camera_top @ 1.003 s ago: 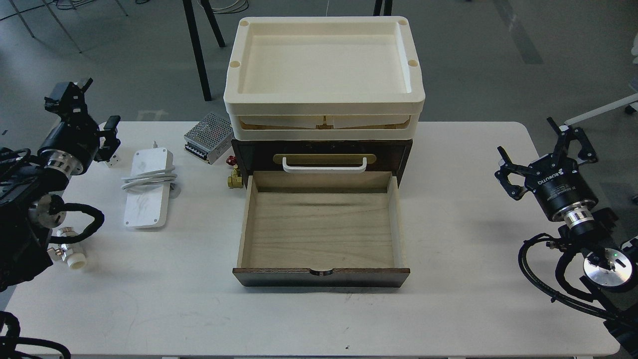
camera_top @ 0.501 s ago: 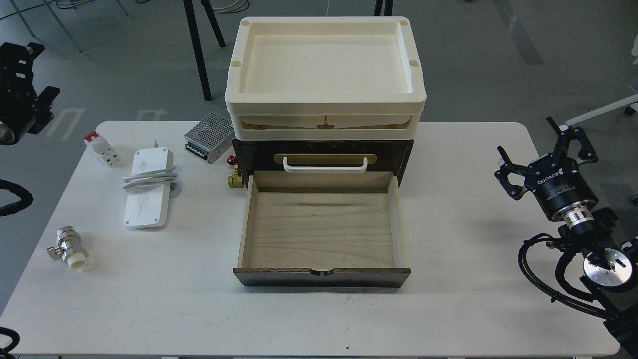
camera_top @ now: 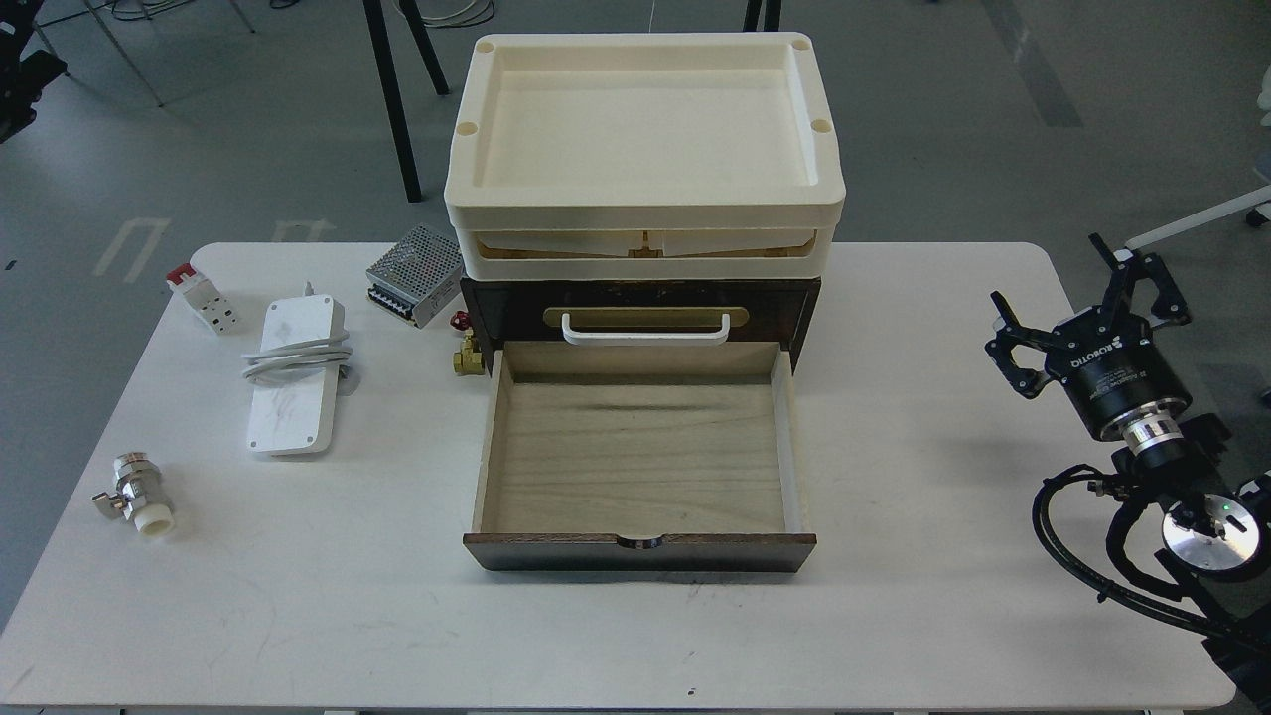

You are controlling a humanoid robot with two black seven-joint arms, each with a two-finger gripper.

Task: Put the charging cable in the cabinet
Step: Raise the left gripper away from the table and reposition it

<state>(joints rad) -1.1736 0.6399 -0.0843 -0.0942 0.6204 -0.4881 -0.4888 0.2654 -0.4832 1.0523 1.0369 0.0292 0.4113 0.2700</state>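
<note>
Right, here is the head view: the charging cable (camera_top: 294, 377) lies flat on the white table (camera_top: 635, 636), left of the cabinet (camera_top: 643, 298) and well apart from it, its white cord looped around the middle of the block. My right gripper (camera_top: 1087, 298) hangs over the table's right edge, fingers spread wide with nothing between them. Of my left arm I can see only a dark scrap at the top left corner, off the table, so I cannot tell whether that hand is open or closed.

The cabinet sits at the back middle of the table with its drawer (camera_top: 640, 457) pulled out toward me, and I see bare pale wood inside it. Above the drawer there is a white handle (camera_top: 645, 330) on a brass plate, and cream trays (camera_top: 645, 149) are stacked on the cabinet's top.

Just behind the cable, near the cabinet's left corner, stands a perforated metal box (camera_top: 417, 273). A small brass fitting (camera_top: 467, 356) sits right beside the drawer's back left corner. A white block with a red end (camera_top: 204, 296) lies near the far left edge, and a silver valve (camera_top: 134, 494) rests closer to me, by the left edge.
</note>
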